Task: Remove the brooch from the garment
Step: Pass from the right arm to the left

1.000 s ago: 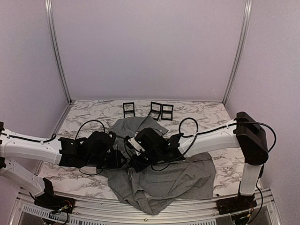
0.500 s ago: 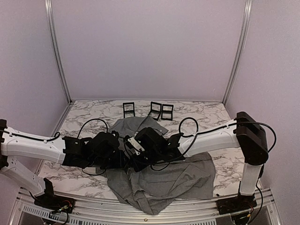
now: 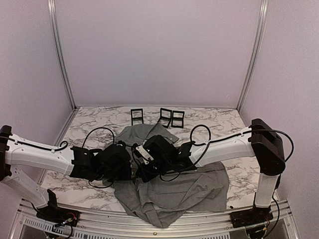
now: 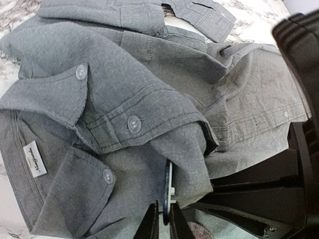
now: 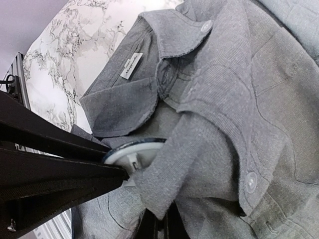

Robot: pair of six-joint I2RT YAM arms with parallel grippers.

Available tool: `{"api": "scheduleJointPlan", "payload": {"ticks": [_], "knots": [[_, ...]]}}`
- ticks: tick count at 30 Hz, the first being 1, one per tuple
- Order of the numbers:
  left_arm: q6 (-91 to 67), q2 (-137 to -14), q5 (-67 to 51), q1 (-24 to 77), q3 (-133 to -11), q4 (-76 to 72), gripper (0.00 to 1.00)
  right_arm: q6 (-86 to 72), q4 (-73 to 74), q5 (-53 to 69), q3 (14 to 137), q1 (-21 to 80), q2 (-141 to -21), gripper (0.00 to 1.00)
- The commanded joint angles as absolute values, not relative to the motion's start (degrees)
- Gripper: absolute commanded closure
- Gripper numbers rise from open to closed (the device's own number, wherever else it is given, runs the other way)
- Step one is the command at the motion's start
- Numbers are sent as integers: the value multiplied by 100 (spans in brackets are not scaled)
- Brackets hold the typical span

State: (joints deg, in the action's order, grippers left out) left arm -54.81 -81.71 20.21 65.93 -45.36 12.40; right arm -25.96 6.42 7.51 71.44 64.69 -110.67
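Note:
The grey shirt lies crumpled on the marble table, its collar and white neck label toward the left. The brooch is a round disc with a dark rim and a white back, seen edge-on, pinned to a lifted fold of the shirt front. It also shows in the right wrist view. My left gripper is shut on the brooch's lower edge. My right gripper is shut on the fold of shirt fabric beside the brooch. Both grippers meet over the shirt in the top view.
Three small black frames stand in a row at the back of the table. The shirt hangs over the table's front edge. Black cables loop above both wrists. Purple walls enclose the table.
The left arm has moved slightly right, keeping its gripper against the right gripper over the shirt. The right arm has hardly moved.

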Motion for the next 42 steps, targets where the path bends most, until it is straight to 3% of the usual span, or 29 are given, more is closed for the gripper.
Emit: {"api": "scheduleJointPlan", "payload": {"ticks": [1, 9, 23, 33, 42], "knots": [[-5320, -8098, 2301, 6627, -4682, 1461, 98, -2643, 509, 782, 7343, 6440, -10925, 100], [-4755, -7860, 1885, 6537, -4872, 1689, 100, -2318, 838, 205, 7326, 6442, -10828, 100], [-3991, -8062, -795, 5736, -4942, 1748, 100, -1542, 704, -717, 7093, 6470, -10563, 100], [-4367, -8097, -2299, 5184, -4387, 620, 100, -1360, 63, -882, 6532, 6574, -10070, 100], [-4522, -8235, -2616, 4970, -4157, 55, 100, -1808, 112, -361, 6058, 6562, -9434, 68]]}}
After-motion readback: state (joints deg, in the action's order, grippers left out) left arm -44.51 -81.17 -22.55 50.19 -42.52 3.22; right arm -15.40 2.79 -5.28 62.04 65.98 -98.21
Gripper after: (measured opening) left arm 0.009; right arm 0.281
